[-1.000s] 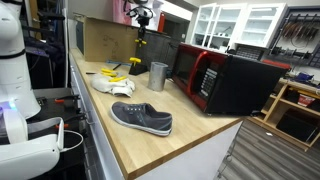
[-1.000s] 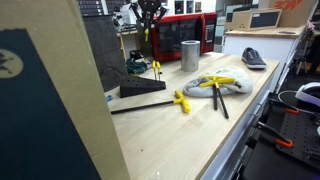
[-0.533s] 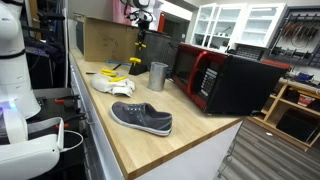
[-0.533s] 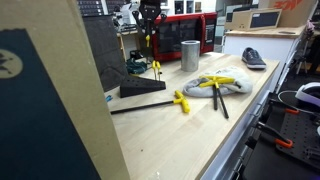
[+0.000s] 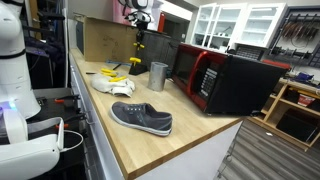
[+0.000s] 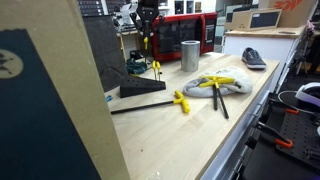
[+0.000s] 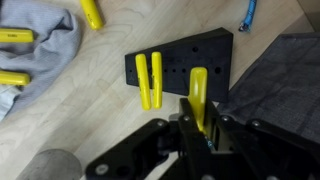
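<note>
Wooden countertop [image 5: 118, 135], messy workshop. Black robot gripper [image 7: 200, 125] clamped on yellow-handled tool [image 7: 198, 92], well above black wedge-shaped holder block [image 7: 185, 62]. Wrist view shows two yellow handles [image 7: 148, 78] slotted in block; exterior views give height.

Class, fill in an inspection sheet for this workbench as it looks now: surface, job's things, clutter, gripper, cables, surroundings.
Surface: light wooden worktop, flat.
Job's things: yellow-handled tool held above the black tool block; two yellow handles stand in the block.
Clutter: grey cloth with loose yellow-handled tools on it; metal cup; grey shoe.
Gripper: gripper shut on the tool's handle.
Cables: blue cable near the block.
Surroundings: red-and-black microwave, cardboard box, white cabinets.
</note>
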Robot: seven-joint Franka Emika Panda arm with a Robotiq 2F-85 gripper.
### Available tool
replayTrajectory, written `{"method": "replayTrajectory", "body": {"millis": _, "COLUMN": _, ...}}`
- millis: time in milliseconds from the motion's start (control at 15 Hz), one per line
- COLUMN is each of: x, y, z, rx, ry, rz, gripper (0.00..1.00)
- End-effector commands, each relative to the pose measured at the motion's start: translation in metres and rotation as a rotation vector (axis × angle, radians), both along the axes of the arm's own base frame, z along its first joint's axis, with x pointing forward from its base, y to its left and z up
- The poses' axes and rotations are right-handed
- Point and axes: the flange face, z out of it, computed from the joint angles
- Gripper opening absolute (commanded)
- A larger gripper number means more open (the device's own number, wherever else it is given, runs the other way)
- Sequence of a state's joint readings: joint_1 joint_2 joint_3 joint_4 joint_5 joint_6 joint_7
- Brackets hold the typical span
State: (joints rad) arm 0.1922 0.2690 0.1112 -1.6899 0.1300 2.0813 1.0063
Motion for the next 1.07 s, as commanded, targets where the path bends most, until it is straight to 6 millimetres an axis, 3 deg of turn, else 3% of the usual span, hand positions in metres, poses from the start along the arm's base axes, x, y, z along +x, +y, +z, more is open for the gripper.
{"method": "replayTrajectory", "body": {"millis": 0, "x": -0.001, "y": 0.004, "z": -0.006, "rx": -0.015, "ry": 0.000, "rz": -0.034, "gripper": 0.04}}
{"method": "replayTrajectory", "body": {"millis": 533, "x": 0.002, "y": -0.003, "z": -0.042, "rx": -0.055, "ry": 0.043, "rz": -0.043, "gripper": 0.04}}
{"method": "replayTrajectory", "body": {"millis": 1000, "x": 0.004, "y": 0.005, "z": -0.057, "rx": -0.061, "ry": 0.057, "rz": -0.033, "gripper": 0.04}}
